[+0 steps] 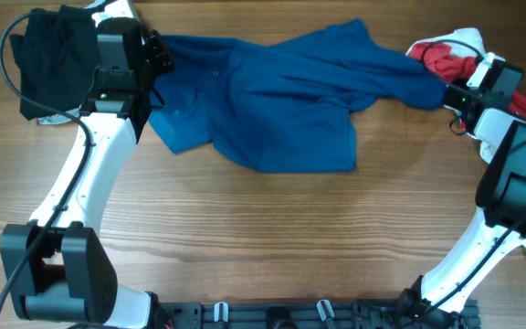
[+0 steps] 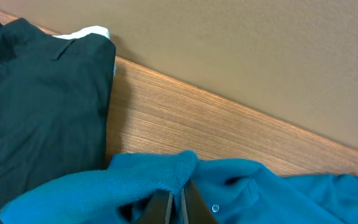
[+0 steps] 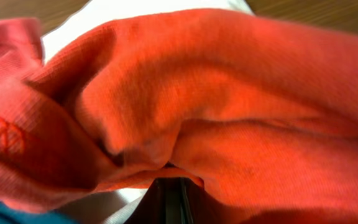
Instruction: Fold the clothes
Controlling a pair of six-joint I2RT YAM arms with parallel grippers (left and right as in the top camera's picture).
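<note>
Overhead view: the blue shirt point(image 1: 281, 100) lies crumpled and unfolded across the far centre of the wooden table point(image 1: 263, 228), with its body bunched toward the middle and one sleeve stretched out to the right. A black garment point(image 1: 53, 55) sits in a heap at the far left corner, just beside the shirt's left edge. A red and white garment point(image 1: 438, 59) lies at the far right, touching the end of the stretched sleeve. The left claw point(image 1: 160, 57) is positioned at the left edge of the shirt. Left wrist view: its fingers point(image 2: 166, 205) are closed together and pinch a raised fold of blue fabric, with the black garment to the left on the table. The right claw point(image 1: 452, 91) is positioned where the sleeve meets the red and white garment. Right wrist view: its fingers point(image 3: 173, 196) are closed, and red fabric puckers into the tips, so the grip is on the red cloth. A sliver of blue fabric shows at the lower left corner of this view.
</note>
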